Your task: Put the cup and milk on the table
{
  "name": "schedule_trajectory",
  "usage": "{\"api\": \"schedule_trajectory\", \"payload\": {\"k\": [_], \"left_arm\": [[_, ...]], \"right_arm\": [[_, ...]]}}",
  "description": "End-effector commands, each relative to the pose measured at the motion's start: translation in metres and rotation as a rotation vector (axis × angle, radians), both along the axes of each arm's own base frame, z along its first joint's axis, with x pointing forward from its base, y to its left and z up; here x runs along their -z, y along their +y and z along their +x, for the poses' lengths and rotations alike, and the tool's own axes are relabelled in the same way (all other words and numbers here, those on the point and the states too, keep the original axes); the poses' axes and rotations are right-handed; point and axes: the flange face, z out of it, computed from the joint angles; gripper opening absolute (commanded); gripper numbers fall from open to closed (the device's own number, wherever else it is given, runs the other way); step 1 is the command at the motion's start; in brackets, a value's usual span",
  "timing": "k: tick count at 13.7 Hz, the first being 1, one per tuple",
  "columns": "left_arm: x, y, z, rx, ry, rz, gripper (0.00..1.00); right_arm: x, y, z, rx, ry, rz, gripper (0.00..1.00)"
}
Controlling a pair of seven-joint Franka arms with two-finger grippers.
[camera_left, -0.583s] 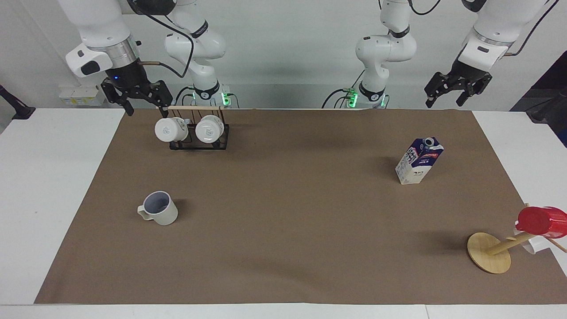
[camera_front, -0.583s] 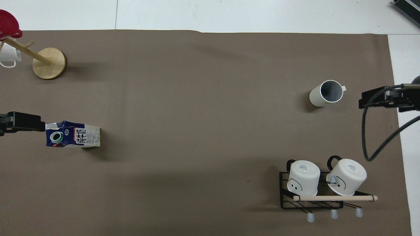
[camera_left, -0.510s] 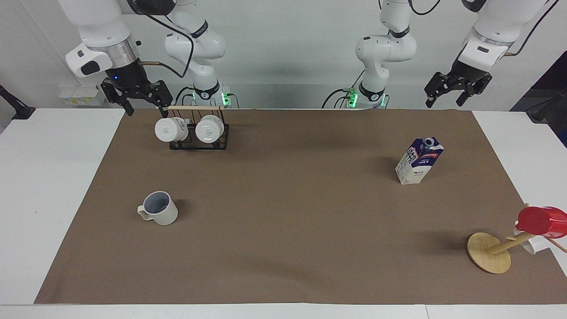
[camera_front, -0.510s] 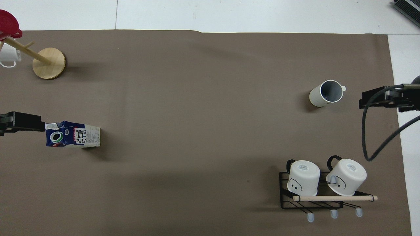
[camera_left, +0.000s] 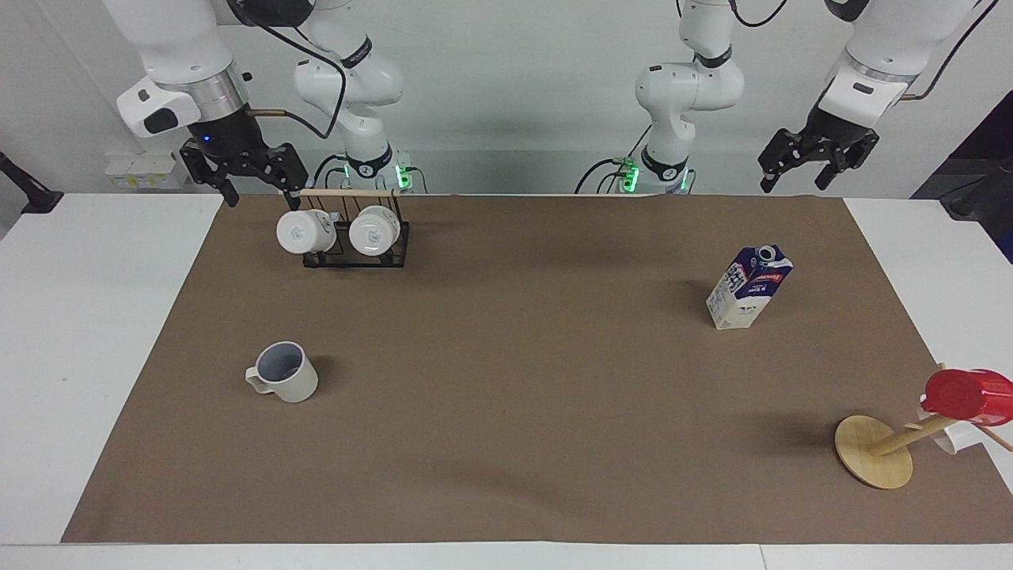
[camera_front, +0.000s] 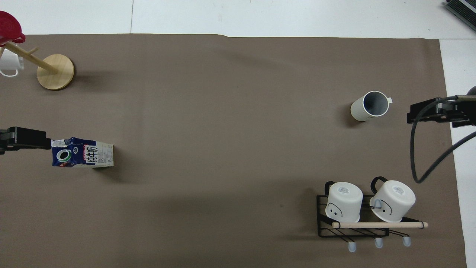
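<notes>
Two things matter on this desk (camera_left: 95, 332), and both already stand upright on the brown paper, so the job looks finished or nearly so.

Going across the facing view: the right gripper (camera_left: 255, 191) hangs in the air by the rack (camera_left: 356, 252) with two white mugs, fingers apart, holding nothing. Farther from the robots than that rack sits the cup (camera_left: 283, 372), mouth up, small handle turned toward the right arm's end. It is glazed ceramic, so I judge it stiff, fairly heavy for its size, slick and liable to chip. A pinch over the rim wall, one finger inside and one outside, seems safest; the handle looks too small to trust.

Well apart from it, toward the left arm's end, stands the milk (camera_left: 748, 288), open spout on top. Cardboard gives under pressure, and its weight depends on how full it is, which I cannot tell. Flat sides low on the body would take a grip best.

Last, the left gripper (camera_left: 795, 177) waits aloft, fingers spread and empty.
</notes>
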Motion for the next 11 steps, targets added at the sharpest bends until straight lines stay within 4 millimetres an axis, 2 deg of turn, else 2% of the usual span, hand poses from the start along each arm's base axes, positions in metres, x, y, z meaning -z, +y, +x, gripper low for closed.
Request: {"api": "schedule_trajectory", "payload": {"k": [1, 11], "left_arm": [[-0.0063, 0.0018, -0.0016, -0.010, 0.004, 0.017, 1.00], [-0.0063, 0.0018, -0.0016, -0.010, 0.004, 0.017, 1.00]], "right_arm": [[-0.0035, -0.0013, -0.0029, 0.011, -0.008, 0.027, 1.00], [-0.0034, -0.0030, -0.0022, 0.016, -0.012, 0.027, 1.00]]}}
